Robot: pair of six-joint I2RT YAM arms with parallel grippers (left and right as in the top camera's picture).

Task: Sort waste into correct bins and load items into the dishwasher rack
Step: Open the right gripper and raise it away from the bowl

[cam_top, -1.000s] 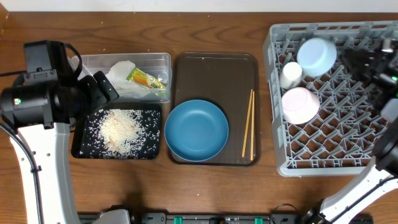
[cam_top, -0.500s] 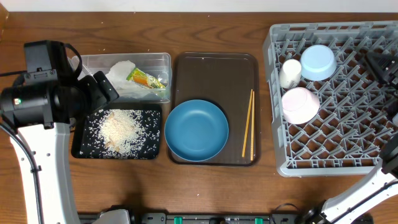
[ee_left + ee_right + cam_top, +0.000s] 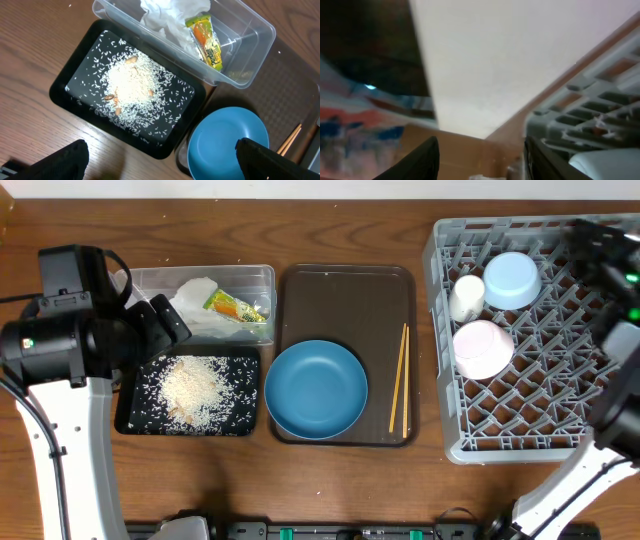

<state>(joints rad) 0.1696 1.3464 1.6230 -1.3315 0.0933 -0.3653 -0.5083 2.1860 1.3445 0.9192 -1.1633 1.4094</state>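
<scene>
The grey dishwasher rack (image 3: 530, 395) holds a light-blue bowl (image 3: 511, 279), a cream cup (image 3: 467, 297) and a pink bowl (image 3: 483, 348). A blue plate (image 3: 316, 389) and chopsticks (image 3: 399, 380) lie on the brown serving tray (image 3: 345, 290). The napkin (image 3: 170, 12) and wrapper (image 3: 205, 40) sit in the clear tub (image 3: 150, 278). Rice (image 3: 131, 85) covers the black tray (image 3: 125, 415). My left gripper (image 3: 162, 162) hangs open above the black tray's back left corner, empty. My right gripper (image 3: 480, 162) is open and empty over the rack's back right corner (image 3: 597, 248).
The left arm's white column (image 3: 70, 450) stands left of the black tray. The right arm (image 3: 620, 420) reaches along the rack's right side. A wall runs behind the rack (image 3: 600, 115). Bare wood table (image 3: 330, 480) lies in front of the trays.
The light-blue bowl has settled in the rack's back row. My right gripper has swung away from it toward the back right corner, tilting up. The left arm has not moved.
</scene>
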